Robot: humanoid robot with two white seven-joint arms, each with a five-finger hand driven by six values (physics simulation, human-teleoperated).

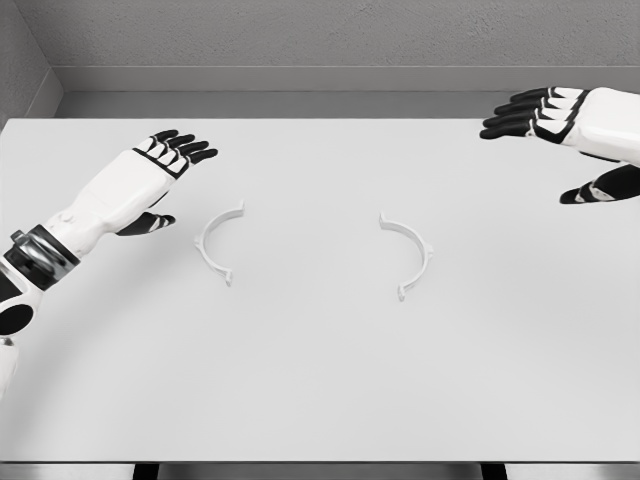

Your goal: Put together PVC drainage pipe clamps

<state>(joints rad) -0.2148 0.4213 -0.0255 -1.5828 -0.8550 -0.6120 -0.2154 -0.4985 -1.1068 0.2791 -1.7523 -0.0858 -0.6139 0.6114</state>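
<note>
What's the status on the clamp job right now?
Left hand open, right hand open, both empty. Left clamp half and right clamp half apart on table. Nothing between them.

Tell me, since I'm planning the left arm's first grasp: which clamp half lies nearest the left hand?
The left clamp half, its open side facing right, lies beside the left hand; the right clamp half lies past the middle.
</note>
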